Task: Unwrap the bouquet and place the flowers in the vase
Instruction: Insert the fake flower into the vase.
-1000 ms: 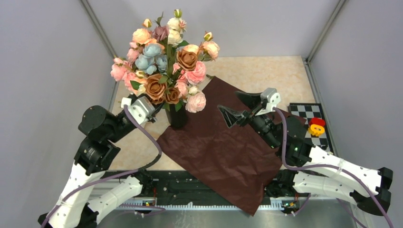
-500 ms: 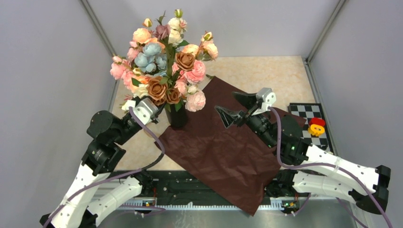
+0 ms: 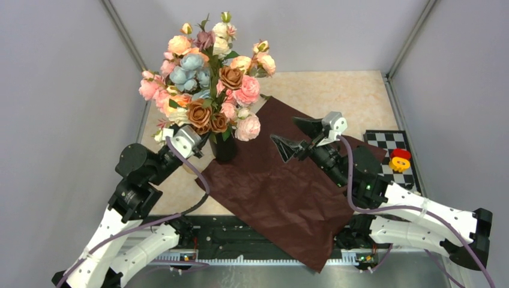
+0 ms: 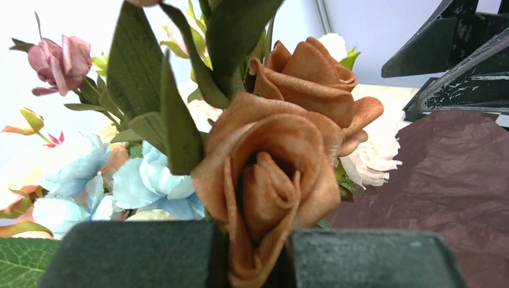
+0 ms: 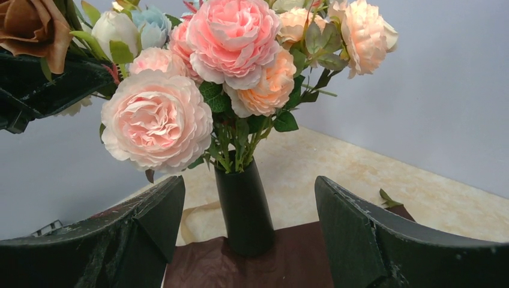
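Observation:
The slim black vase stands at the left edge of the spread maroon paper and holds the flowers: brown, cream, pink and blue blooms on green stems. My left gripper is shut on the base of a brown rose low in the bunch. In the top view its fingers are hidden under the blooms beside the vase. My right gripper hangs open over the paper, facing the vase from the right, nothing between its fingers.
A tan ribbon lies on the beige tabletop beside the vase. A loose green leaf lies near the paper's far edge. A checkerboard card with a red and yellow piece sits at the right. Grey walls close in on three sides.
My left arm has moved down and slightly right, and the lower brown roses have shifted with it. The right gripper has drifted slightly left, still open.

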Robot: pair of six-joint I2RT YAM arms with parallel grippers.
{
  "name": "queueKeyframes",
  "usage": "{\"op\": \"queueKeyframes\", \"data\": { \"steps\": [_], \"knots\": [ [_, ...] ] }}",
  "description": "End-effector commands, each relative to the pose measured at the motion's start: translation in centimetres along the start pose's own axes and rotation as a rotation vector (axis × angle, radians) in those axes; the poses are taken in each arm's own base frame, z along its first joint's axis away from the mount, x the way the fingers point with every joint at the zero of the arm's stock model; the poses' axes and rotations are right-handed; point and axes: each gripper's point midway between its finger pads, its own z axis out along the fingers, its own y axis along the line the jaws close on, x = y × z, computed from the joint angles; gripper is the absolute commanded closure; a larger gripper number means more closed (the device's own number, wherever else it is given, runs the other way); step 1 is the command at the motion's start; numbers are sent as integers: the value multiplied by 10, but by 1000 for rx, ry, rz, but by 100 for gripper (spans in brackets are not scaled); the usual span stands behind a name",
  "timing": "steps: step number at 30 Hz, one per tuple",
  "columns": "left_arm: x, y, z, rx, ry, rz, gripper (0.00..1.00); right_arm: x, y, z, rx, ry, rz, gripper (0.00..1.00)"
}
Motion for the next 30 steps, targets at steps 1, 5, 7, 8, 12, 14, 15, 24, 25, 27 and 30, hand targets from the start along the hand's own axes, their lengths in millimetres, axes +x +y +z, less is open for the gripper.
{"op": "queueKeyframes", "data": {
  "steps": [1, 5, 7, 8, 12, 14, 15, 24, 25, 27, 30],
  "knots": [
    [-2, 5, -1, -45, -27, -25, 100, -12, 7, 2, -32, -40, 15, 19],
    [-1, 4, -2, -42, -26, -38, 100, -42, 20, 6, -92, -80, 20, 18],
    [-1, 4, -1, -42, -26, -42, 100, -62, 31, 7, -147, -116, 33, 17],
    [-1, 4, -1, -44, -24, -43, 100, -72, 39, 9, -187, -131, 36, 16],
    [-1, 4, 0, -43, -14, -55, 100, -97, 73, 23, -345, -138, 37, 15],
    [-2, 4, 0, -40, -15, -63, 100, -113, 82, 29, -384, -167, 46, 14],
    [-2, 4, 0, -39, -15, -66, 100, -120, 87, 32, -402, -175, 50, 14],
    [-9, -2, -4, -10, -31, -85, 100, -133, 119, 78, -489, -100, 124, 14],
    [-10, -2, -5, -7, -33, -89, 100, -130, 125, 83, -509, -79, 128, 14],
    [-11, -3, -5, 0, -37, -93, 100, -123, 134, 91, -542, -43, 143, 15],
    [-14, -4, -7, 3, -47, -96, 100, -113, 142, 101, -568, -12, 157, 16]
  ]
}}
